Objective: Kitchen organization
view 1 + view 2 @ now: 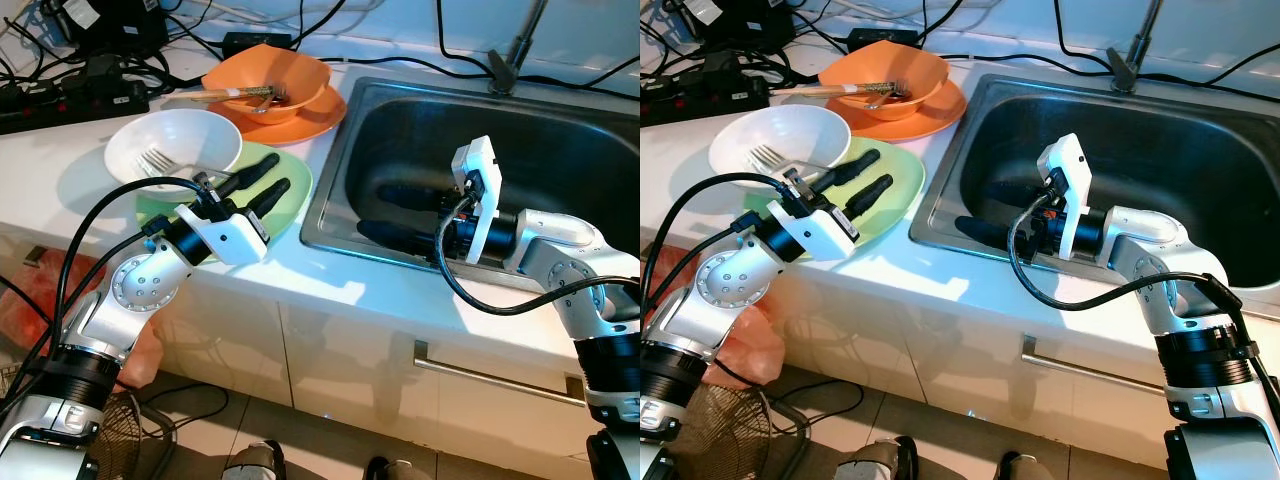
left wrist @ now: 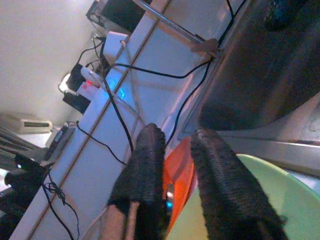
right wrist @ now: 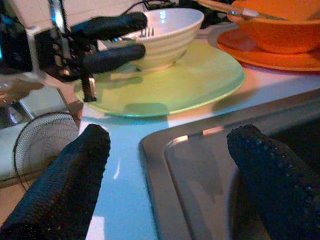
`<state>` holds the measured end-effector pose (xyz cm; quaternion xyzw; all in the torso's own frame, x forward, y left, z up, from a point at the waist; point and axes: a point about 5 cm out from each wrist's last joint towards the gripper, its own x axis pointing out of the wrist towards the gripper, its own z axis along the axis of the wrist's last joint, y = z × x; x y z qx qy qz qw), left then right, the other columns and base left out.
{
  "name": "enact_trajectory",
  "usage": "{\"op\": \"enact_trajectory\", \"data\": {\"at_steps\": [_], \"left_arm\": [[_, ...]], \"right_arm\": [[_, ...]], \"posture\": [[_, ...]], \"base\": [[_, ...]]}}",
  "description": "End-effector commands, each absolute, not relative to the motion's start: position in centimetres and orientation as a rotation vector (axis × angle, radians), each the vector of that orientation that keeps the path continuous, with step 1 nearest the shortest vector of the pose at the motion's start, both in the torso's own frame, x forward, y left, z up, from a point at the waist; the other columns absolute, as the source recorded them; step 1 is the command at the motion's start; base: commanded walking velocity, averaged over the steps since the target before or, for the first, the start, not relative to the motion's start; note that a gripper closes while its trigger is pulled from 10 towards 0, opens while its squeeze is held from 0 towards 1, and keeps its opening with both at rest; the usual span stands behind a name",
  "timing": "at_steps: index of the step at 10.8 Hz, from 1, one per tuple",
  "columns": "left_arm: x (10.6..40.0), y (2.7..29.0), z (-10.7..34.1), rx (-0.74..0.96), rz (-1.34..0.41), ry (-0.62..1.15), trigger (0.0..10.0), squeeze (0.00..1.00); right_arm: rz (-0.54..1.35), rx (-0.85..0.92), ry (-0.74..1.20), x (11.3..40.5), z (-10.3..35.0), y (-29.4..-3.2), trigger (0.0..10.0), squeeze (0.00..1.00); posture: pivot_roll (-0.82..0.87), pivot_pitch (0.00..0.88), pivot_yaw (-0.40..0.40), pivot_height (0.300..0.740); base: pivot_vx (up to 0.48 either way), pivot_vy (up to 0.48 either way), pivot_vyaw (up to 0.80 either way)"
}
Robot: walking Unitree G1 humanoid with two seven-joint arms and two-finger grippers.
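My left gripper (image 1: 270, 177), jaws narrowly apart, hovered over the green plate (image 1: 290, 205): stiff, slippery, best pinched at its rim.

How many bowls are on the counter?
2: a white bowl holding a fork, sitting on the green plate, and an orange bowl on the orange plate behind it.

We note the sink (image 1: 560, 130): brushed metal, dull sheen. Counter (image 1: 380, 300) smooth, glossy white. White bowl (image 1: 190, 135) glazed, faintly ribbed; at its 2 o'clock, orange bowl (image 1: 290, 80) looks smooth plastic. Green plate (image 3: 200, 80) glossy. Left gripper (image 2: 177, 175) fingers (image 2: 145, 170) black, rough-textured, matt. Fork (image 1: 152, 160) shiny metal.
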<state>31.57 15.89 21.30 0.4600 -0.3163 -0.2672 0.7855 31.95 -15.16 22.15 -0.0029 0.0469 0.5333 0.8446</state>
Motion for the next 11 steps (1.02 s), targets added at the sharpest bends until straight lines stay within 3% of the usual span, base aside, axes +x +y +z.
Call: {"op": "enact_trajectory", "data": {"at_steps": [1, 6, 11], "left_arm": [[31.2, 15.6, 21.6, 0.991, -0.598, -0.704, 0.0, 0.0], [31.1, 15.6, 21.9, 0.99, -0.584, -0.71, 0.0, 0.0], [30.3, 15.0, 25.6, 1.004, -0.525, -0.866, 0.0, 0.0]], "right_arm": [[1.143, -0.025, 0.08, 32.1, 22.6, -15.1, 10.0, 0.0], [1.127, -0.016, 0.076, 32.3, 22.4, -15.1, 10.0, 0.0], [1.114, -0.013, 0.084, 32.5, 22.0, -15.1, 10.0, 0.0]], "posture": [[0.12, 0.137, 0.028, 0.74], [0.12, 0.136, 0.028, 0.74], [0.13, 0.138, 0.023, 0.74]], "base": [[0.0, 0.0, 0.0], [0.0, 0.0, 0.0], [0.0, 0.0, 0.0]]}}
